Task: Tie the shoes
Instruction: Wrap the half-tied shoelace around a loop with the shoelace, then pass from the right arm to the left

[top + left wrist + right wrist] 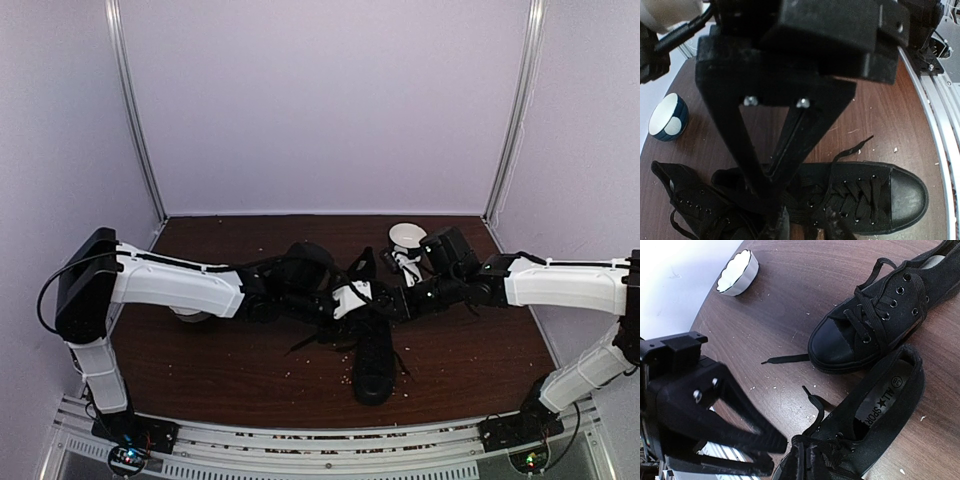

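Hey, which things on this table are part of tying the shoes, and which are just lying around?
For the job:
- black sneaker with its toe toward the near edge
- second black sneaker
- loose laces

Just lying about:
- blue-and-white bowl
- fluted white bowl
- scattered crumbs

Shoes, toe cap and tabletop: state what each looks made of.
Shoes: matte black woven fabric, probably canvas, with metal-looking eyelets. Toe cap: smooth, slightly shiny, likely rubber. Tabletop: dark brown with streaky grain, wood or wood-look laminate; cannot tell which.
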`<state>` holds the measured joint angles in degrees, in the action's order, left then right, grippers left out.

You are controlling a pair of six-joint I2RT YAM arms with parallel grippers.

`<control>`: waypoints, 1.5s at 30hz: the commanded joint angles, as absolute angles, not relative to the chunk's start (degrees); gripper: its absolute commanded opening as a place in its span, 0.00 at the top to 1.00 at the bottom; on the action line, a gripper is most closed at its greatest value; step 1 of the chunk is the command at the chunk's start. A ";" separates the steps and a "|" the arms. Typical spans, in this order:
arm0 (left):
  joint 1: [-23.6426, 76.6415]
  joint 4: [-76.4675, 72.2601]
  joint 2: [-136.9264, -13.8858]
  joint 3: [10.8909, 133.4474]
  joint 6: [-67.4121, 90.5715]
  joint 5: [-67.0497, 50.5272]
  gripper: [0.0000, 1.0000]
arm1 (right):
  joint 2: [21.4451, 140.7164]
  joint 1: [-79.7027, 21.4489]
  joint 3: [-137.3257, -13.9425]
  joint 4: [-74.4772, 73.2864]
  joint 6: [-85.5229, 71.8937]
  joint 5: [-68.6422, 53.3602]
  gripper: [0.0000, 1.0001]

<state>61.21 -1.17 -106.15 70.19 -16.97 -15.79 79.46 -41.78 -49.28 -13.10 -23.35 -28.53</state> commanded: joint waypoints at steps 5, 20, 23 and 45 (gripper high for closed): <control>61.35 -2.29 -110.84 74.42 -17.05 -18.18 0.87 | 78.67 -42.05 -50.16 -11.96 -23.55 -29.35 1.00; 61.35 -2.31 -106.85 71.87 -17.22 -22.29 0.79 | 77.90 -42.06 -50.37 -12.68 -23.27 -29.97 1.00; 61.22 -7.08 -102.77 65.96 -18.59 -21.09 0.69 | 77.78 -42.07 -50.35 -13.01 -23.12 -30.27 1.00; 59.33 -5.78 -113.23 73.12 -23.96 -18.90 0.71 | 77.53 -42.10 -50.82 -12.65 -23.32 -31.59 1.00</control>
<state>59.55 -5.69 -111.48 70.48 -23.27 -17.98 79.26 -41.78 -49.25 -13.50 -23.31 -30.63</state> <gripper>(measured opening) 0.310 0.005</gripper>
